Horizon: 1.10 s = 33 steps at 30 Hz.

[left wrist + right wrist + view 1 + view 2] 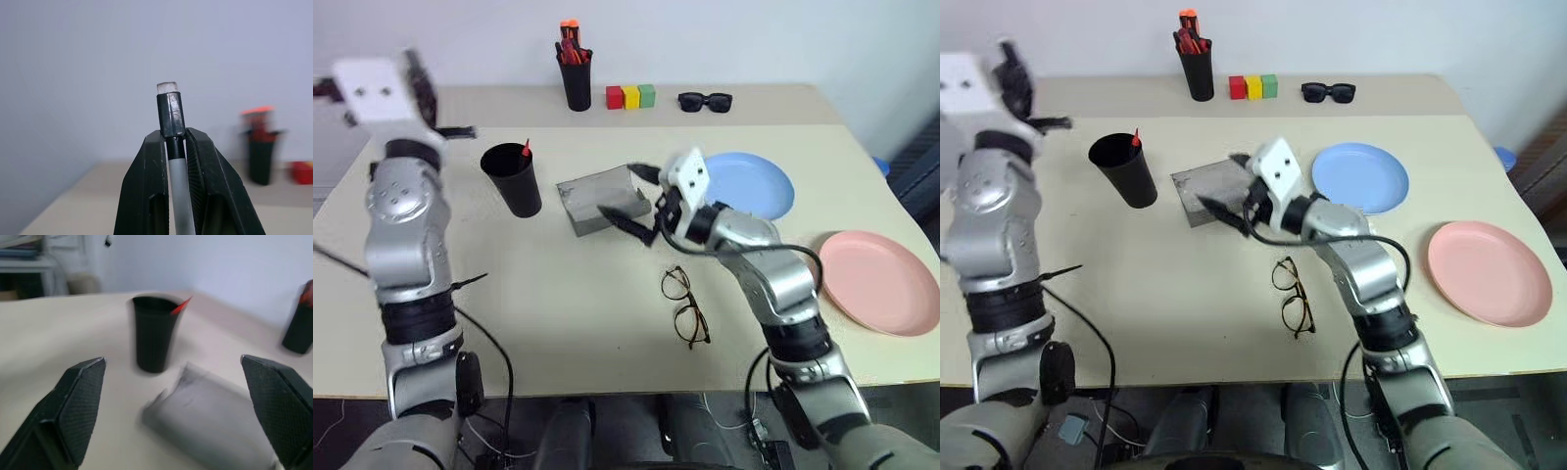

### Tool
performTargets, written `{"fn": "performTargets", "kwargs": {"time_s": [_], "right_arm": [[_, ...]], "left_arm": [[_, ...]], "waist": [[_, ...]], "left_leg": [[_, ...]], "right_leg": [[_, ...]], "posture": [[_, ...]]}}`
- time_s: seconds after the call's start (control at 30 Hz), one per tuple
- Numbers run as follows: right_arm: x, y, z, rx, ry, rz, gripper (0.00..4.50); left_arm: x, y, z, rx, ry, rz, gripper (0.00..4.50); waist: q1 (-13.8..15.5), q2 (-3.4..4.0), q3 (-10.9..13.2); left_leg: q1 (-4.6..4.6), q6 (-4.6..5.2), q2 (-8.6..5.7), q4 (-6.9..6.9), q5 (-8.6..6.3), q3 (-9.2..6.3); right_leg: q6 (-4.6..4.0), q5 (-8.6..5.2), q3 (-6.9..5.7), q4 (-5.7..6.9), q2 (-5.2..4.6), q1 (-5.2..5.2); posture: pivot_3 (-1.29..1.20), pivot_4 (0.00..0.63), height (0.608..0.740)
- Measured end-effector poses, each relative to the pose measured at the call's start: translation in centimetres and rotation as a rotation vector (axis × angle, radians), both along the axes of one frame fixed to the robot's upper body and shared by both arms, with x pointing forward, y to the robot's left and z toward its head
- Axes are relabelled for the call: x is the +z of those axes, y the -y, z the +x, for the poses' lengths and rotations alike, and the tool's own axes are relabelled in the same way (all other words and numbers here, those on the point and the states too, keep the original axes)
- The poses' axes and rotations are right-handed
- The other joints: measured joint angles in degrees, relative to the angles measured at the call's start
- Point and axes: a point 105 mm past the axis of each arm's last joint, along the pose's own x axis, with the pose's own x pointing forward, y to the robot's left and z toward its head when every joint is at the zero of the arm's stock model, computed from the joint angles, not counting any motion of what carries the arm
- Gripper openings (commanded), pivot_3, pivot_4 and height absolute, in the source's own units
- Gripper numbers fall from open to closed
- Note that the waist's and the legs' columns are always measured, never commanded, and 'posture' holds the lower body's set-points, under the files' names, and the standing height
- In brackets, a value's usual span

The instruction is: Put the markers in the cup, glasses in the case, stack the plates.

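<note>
At the far left, the left pincer (173, 147) is raised well above the cream desk (558, 313), clamped on the slim black marker with a white end (171, 110). Below and to its right stands the wide, tapered matte black plastic cup (512, 178) with the red-capped marker (526, 149) already poking out of it; so one marker seems done, and the second apparently needs carrying over the cup and dropping in. Next along, the grey oblong hard-shell case (599, 199) lies closed on the desk, with the right pincer (634, 199) spread wide and empty just at it, probably about to open or steady it. The thin wire-framed round-lens eyeglasses (684, 305) rest nearer the robot, not yet cased. Farther right, the light blue plastic plate (749, 186) and salmon pink plastic plate (881, 282) lie apart, unstacked.
</note>
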Motion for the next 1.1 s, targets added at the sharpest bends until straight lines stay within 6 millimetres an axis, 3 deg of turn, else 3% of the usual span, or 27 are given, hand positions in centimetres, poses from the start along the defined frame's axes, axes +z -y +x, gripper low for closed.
{"fn": "performTargets", "kwargs": {"time_s": [0.2,0.47,0.67,0.87,0.97,1.0,1.1], "right_arm": [[0.0,0.3,0.9,-0.045,-0.007,0.037,4.5],[0.3,0.5,1.0,-0.062,0.007,0.045,4.5],[0.3,0.5,1.0,-0.058,0.005,0.049,4.5],[0.3,0.4,0.9,-0.049,0.003,0.05,4.5],[0.1,0.5,0.8,-0.046,0.001,0.045,4.5],[-0.2,0.7,0.8,-0.05,-0.004,0.039,4.5],[-1.5,2.0,0.5,-0.064,-0.035,-0.002,4.5]], "left_arm": [[-3.3,0.6,3.1,-0.022,-0.073,0.072,0.07],[-4.5,0.7,3.5,-0.035,-0.072,0.073,0.07],[-5.3,0.3,3.4,-0.011,-0.086,0.068,2.86],[-5.3,0.3,3.3,-0.021,-0.076,0.042,2.86],[-4.8,1.3,2.9,-0.097,-0.053,0.017,2.86],[-4.4,2.3,2.4,-0.174,-0.041,0.023,3.4],[-4.1,5.9,1.3,-0.39,-0.062,0.094,4.41]], "waist": [[-0.8,0.02,0.0],[-0.8,0.02,0.0],[-0.8,0.02,0.0],[-0.8,0.02,0.0],[-0.8,0.02,0.0],[-0.7,0.02,0.0],[-0.4,0.02,0.0]], "left_leg": [[-0.12,0.02,0.01,-0.12,-0.01,-0.02],[-0.12,0.02,0.01,-0.04,0.0,-0.02],[-0.11,0.02,0.01,-0.03,0.0,-0.04],[-0.11,0.02,0.01,-0.03,0.0,-0.04],[-0.12,0.02,0.01,-0.04,0.0,-0.04],[-0.12,0.02,0.01,-0.05,0.0,-0.04],[-0.14,0.02,0.0,-0.02,0.0,-0.04]], "right_leg": [[0.01,0.0,0.0,0.11,0.01,-0.22],[0.02,0.01,0.0,0.13,0.01,-0.2],[0.02,0.01,0.0,0.18,0.02,-0.2],[0.02,0.01,-0.01,0.18,0.02,-0.2],[0.02,0.01,0.0,0.17,0.01,-0.19],[0.02,0.01,0.0,0.17,0.01,-0.19],[0.02,0.01,-0.01,0.14,0.0,-0.16]], "posture": [[0.0,0.15,0.74],[0.0,0.15,0.74],[0.0,0.15,0.74],[0.0,0.15,0.74],[0.0,0.15,0.74],[0.0,0.15,0.74],[0.0,0.15,0.74]]}}
